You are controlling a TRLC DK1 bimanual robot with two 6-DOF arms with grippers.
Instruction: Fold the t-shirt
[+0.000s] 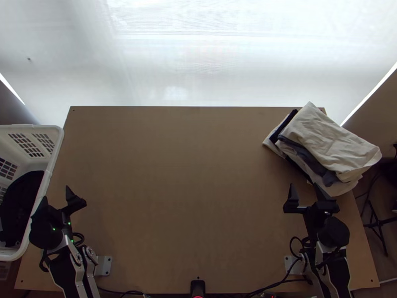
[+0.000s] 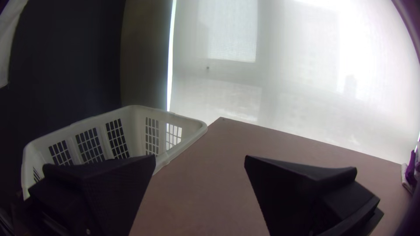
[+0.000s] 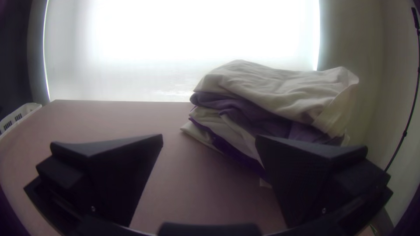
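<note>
A stack of folded cloth garments lies at the far right of the light wooden bench, reaching out over its right edge. On top is a soft cream cloth, folded into a thick, slightly rumpled slab; beneath it come a dark greyish-purple cloth and paler layers. At the left stands a white plastic basket with slotted walls, holding a bunched black cloth. Which piece is the t-shirt, I cannot tell.

The left hand is at the near left, beside the basket, its two flat black fingers set wide apart with nothing between them. The right hand is at the near right, by the near side of the stack, its fingers likewise spread wide and gripping nothing; whether one touches the stack, I cannot tell. Beyond the bench's far edge hangs a bright white translucent blind.
</note>
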